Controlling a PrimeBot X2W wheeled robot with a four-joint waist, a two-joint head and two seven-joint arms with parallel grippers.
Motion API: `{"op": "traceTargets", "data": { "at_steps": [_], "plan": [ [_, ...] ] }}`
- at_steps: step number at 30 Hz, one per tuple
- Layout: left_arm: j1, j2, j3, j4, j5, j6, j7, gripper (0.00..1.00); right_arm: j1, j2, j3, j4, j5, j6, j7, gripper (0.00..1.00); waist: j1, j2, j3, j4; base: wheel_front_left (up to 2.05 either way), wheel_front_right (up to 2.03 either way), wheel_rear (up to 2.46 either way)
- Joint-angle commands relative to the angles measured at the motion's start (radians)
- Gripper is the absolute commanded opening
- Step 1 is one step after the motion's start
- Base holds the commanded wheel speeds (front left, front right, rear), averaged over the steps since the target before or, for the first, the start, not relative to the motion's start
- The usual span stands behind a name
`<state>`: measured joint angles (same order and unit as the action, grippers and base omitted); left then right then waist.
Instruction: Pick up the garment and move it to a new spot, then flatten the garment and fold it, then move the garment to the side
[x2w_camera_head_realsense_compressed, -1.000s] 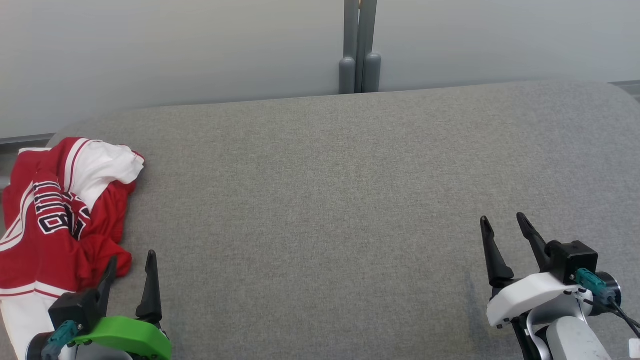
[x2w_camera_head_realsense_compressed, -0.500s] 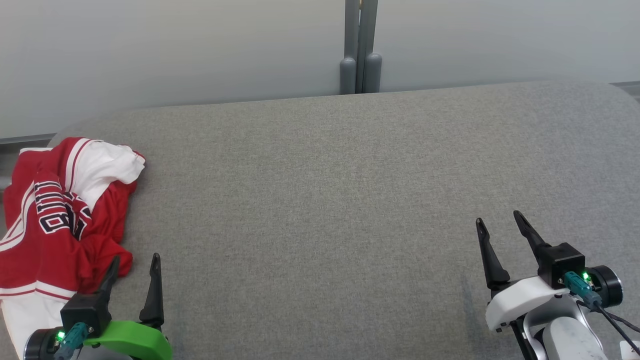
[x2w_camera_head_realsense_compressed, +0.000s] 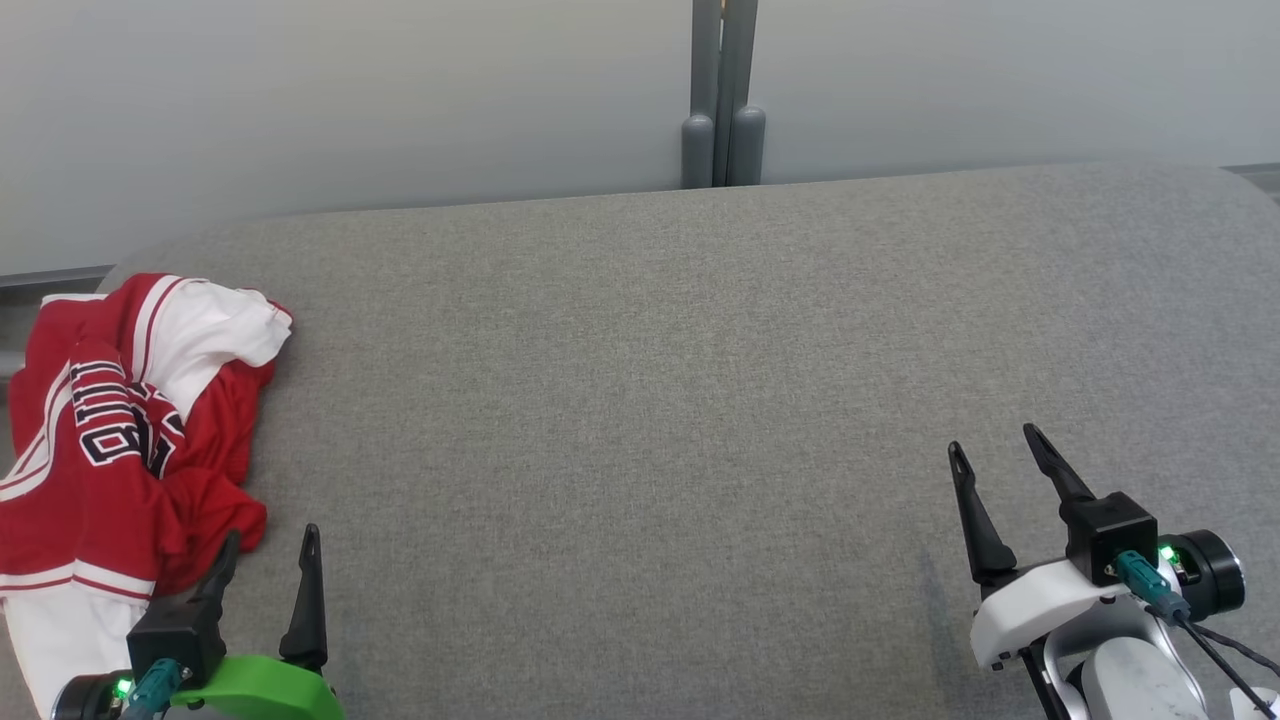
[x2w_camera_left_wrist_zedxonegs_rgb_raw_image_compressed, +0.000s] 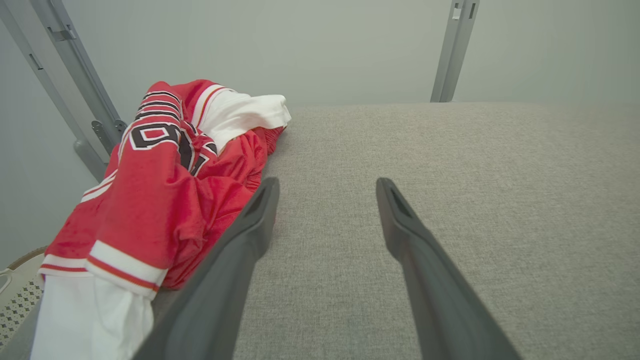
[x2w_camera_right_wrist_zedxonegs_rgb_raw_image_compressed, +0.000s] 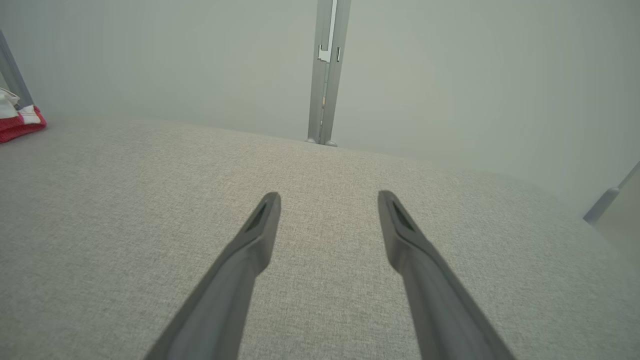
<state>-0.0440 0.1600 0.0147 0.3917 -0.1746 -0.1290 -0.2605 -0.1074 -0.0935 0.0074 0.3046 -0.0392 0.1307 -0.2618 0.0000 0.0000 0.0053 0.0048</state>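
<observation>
The garment (x2w_camera_head_realsense_compressed: 120, 440) is a crumpled red and white jersey with black lettering, heaped at the left end of the grey fabric surface (x2w_camera_head_realsense_compressed: 640, 400). In the left wrist view the garment (x2w_camera_left_wrist_zedxonegs_rgb_raw_image_compressed: 165, 190) lies left of the fingers, its red folds touching or nearly touching the left finger. My left gripper (x2w_camera_head_realsense_compressed: 272, 540) is open at the lower left, just right of the heap's near edge, nothing between its fingers. My right gripper (x2w_camera_head_realsense_compressed: 990, 445) is open at the lower right over bare fabric. A corner of the garment (x2w_camera_right_wrist_zedxonegs_rgb_raw_image_compressed: 20, 125) shows far left in the right wrist view.
A pale wall with a grey metal post (x2w_camera_head_realsense_compressed: 722, 95) stands behind the surface. The surface's rounded ends fall away at left and right. A patterned basket rim (x2w_camera_left_wrist_zedxonegs_rgb_raw_image_compressed: 17, 295) shows below the left edge in the left wrist view.
Both grippers have shifted slightly: the left one drew back toward the bottom of the view, the right one turned a little. The garment has not moved.
</observation>
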Motion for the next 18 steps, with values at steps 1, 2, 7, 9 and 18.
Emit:
{"op": "traceTargets", "data": {
  "at_steps": [1,2,7,9,18],
  "plan": [
    [0.004,0.006,0.000,0.002,0.002,-0.003,-0.006,1.00,0.003,-0.004,-0.001,0.003,-0.009,0.000,-0.005,1.00,0.0000,0.0000,0.000,0.000,0.00,0.00,0.00],
    [0.003,0.008,0.000,0.002,-0.003,-0.003,-0.006,1.00,0.004,-0.003,0.000,0.003,-0.005,0.000,-0.005,1.00,0.0000,0.0000,0.000,0.000,0.00,0.00,0.00],
    [-0.002,0.011,-0.002,0.004,-0.013,-0.003,-0.006,1.00,0.005,-0.004,0.004,0.007,0.013,0.000,-0.004,1.00,0.0000,0.0000,-0.001,0.001,0.00,0.00,0.00],
    [-0.003,0.011,-0.003,0.003,-0.015,-0.003,-0.006,1.00,0.004,-0.003,0.005,0.007,0.016,0.000,-0.004,1.00,0.0000,0.0000,-0.001,0.001,0.00,0.00,0.00],
    [-0.005,0.010,-0.004,0.009,-0.022,-0.003,-0.006,1.00,0.004,0.000,0.003,0.010,0.018,0.000,-0.004,1.00,0.0000,0.0000,0.001,0.001,0.00,0.00,0.00]
  ]
}}
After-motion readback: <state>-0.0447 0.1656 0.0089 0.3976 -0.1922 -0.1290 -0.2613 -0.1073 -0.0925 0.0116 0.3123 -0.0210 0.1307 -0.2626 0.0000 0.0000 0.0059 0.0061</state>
